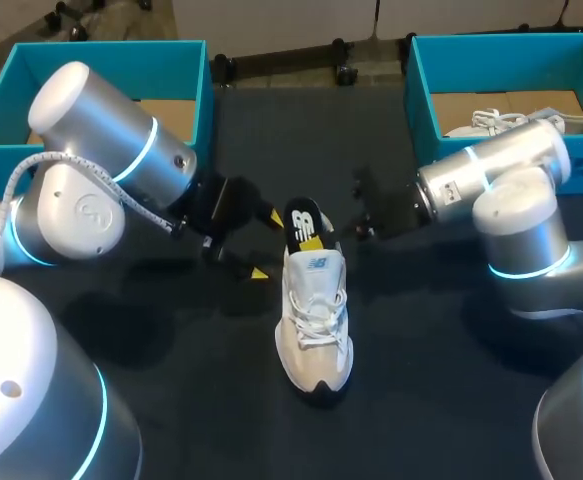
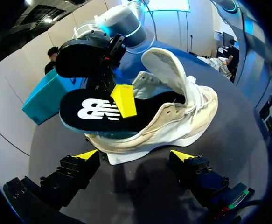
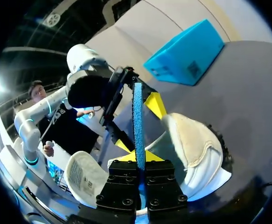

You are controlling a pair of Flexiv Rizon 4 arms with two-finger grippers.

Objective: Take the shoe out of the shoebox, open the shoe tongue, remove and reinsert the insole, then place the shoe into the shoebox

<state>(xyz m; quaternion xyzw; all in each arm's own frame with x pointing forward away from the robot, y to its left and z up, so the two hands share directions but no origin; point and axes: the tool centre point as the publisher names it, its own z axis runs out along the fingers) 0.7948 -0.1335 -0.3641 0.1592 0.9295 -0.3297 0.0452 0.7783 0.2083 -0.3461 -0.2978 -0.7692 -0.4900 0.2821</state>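
In the middle of the table, the shoe (image 1: pixel 316 320) sits toe toward the robot with its tongue (image 2: pixel 166 67) flipped up. The black insole (image 1: pixel 304 228) pokes partway out of the heel end. The right gripper (image 3: pixel 142 157) is clamped on that insole, pinching it from both faces. The left gripper (image 2: pixel 135 155) is spread wide and gripping nothing.

My worry: nothing's pinning the shoe down. So any pull or push on the insole could drag or tip the whole shoe, or the insole could buckle at the collar going back in.

Position-wise, the insole's between the right fingers, and the shoe's side is just ahead of the open left ones. The left shoebox (image 1: pixel 171 70) and right shoebox (image 1: pixel 491 65) sit well behind.
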